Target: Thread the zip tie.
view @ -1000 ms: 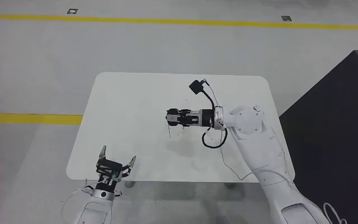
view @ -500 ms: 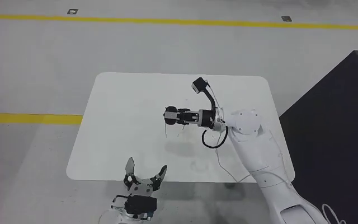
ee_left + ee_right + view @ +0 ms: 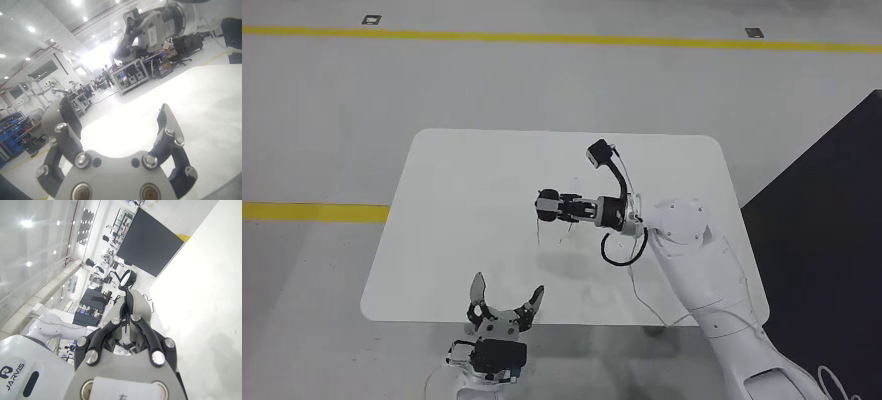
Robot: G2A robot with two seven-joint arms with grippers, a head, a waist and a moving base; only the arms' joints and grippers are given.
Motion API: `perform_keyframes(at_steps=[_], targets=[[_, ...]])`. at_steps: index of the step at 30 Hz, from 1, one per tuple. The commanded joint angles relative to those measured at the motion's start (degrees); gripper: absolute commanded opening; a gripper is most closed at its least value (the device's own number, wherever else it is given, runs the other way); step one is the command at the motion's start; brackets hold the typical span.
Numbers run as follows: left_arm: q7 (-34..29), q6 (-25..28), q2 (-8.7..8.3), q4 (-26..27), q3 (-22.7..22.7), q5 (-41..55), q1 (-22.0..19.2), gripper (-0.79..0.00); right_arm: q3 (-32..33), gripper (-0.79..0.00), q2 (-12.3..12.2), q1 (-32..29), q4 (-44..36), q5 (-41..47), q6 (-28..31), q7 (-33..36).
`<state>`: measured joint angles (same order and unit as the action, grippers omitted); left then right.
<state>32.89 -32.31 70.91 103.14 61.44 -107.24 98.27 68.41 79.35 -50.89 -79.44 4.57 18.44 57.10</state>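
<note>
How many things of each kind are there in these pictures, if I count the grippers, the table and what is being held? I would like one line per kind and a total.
zip tie: 1 (black, pinched in the right gripper)
grippers: 2 (the right gripper, and the left gripper, which is open at the table's near edge)
table: 1 (white)
Total: 4

White table (image 3: 442,200), rounded corners: 1. Right gripper (image 3: 542,207), above table centre, pinching a thin dangling zip tie (image 3: 540,232): 1. Left gripper (image 3: 508,289), fingers spread, at table's near edge: 1.
</note>
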Motion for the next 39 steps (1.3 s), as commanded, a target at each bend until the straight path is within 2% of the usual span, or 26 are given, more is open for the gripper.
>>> perform_keyframes(at_steps=[1,5,10,13,32,34,39], targets=[[-1.38,-2.00,0.62,0.44,-2.05,2.47,-1.35,0.000,0.34,-0.785,-0.17,-1.38,-0.51,-1.52,1.14,-3.59],[-8.37,-4.53,1.48,-0.13,-4.73,-5.64,-3.84,0.000,2.72,-0.785,-0.67,-4.52,-0.84,-0.64,-1.15,-8.06],[-19.79,-4.24,2.49,0.01,-6.93,-14.89,-6.50,0.000,3.94,-0.785,-1.10,-8.83,-4.73,-0.38,-5.00,-12.26],[-23.40,-4.01,3.25,0.72,-8.76,-17.45,-8.19,0.000,3.18,-0.785,-1.21,-11.28,-7.28,0.35,-5.99,-12.38],[-23.40,-4.01,3.25,0.72,-8.76,-17.45,-8.19,0.000,2.60,-0.785,-1.26,-11.60,-8.15,-0.25,-5.72,-12.05],[-23.73,-2.85,3.28,0.82,-8.39,-19.59,-8.88,0.000,2.60,-0.785,-1.28,-11.80,-8.44,-0.46,-5.71,-12.53],[-28.23,-7.51,4.13,0.95,-8.64,-26.91,-9.93,0.000,2.38,-0.785,-1.68,-13.68,-10.26,-3.26,-6.04,-13.65]])
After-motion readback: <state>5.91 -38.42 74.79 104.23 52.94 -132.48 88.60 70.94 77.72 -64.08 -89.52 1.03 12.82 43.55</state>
